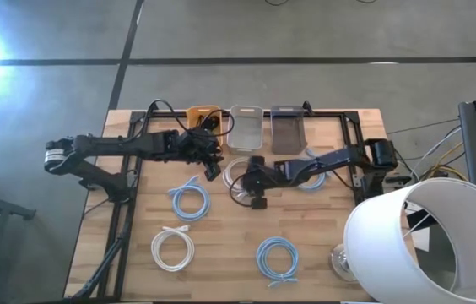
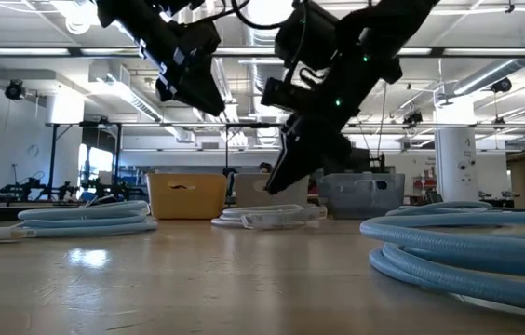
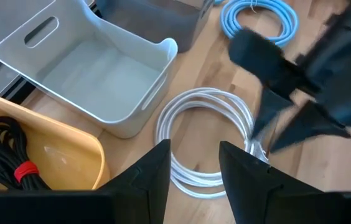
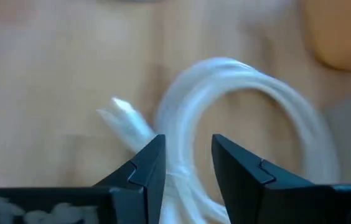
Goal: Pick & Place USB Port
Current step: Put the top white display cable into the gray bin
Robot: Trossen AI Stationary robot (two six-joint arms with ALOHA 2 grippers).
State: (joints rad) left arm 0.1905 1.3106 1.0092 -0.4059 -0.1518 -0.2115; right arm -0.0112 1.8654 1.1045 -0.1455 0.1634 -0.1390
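Right hand [image 4: 183,163]: fingers parted, poised over the white coiled cable [image 1: 240,173], straddling its strand; not gripping. Cable lies on the table [image 1: 221,253] just in front of the clear bin [image 1: 246,127] at the far edge. Left hand [image 3: 191,168]: open, holding nothing, above the near rim of the same coil, beside the yellow bin [image 1: 203,115] containing a black cable [image 3: 4,152].
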